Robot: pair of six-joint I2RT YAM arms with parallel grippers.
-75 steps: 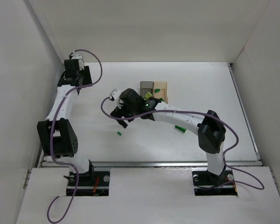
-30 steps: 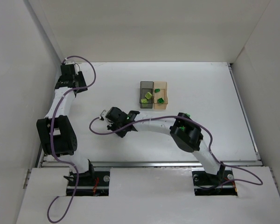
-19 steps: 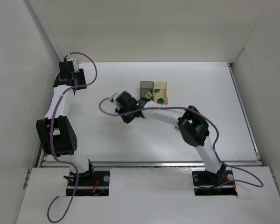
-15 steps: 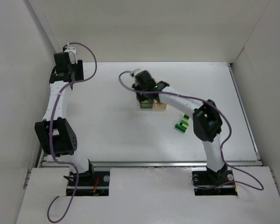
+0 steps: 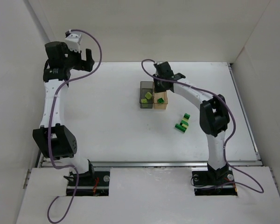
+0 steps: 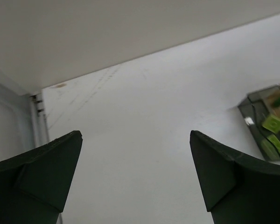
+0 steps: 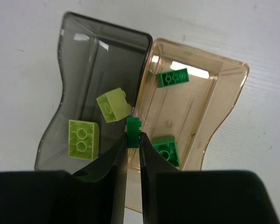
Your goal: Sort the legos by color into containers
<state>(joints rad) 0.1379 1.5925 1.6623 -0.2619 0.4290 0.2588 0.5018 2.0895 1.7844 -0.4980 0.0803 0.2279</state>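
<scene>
The two joined containers sit mid-table: the smoky grey one [image 5: 143, 88] [image 7: 79, 51] holds two pale yellow-green legos [image 7: 113, 105] [image 7: 83, 140]. The amber one [image 5: 164, 105] [image 7: 226, 93] holds two bright green legos [image 7: 173, 78] [image 7: 166, 150]. My right gripper [image 5: 159, 89] [image 7: 133, 138] hangs just above the wall the two boxes share, shut on a small bright green lego [image 7: 133, 129]. Raised at the back left, my left gripper [image 5: 87, 59] [image 6: 135, 154] is open and holds nothing. The grey container [image 6: 254, 105] shows at the right edge of the left wrist view.
Several bright green legos [image 5: 182, 123] lie loose on the table to the right front of the containers, near the right arm's elbow. White walls close the table in at the back and on both sides.
The right arm has swung from the table's left-middle back to above the containers, carrying the green lego. The left gripper has lifted toward the back-left corner and opened wide.
</scene>
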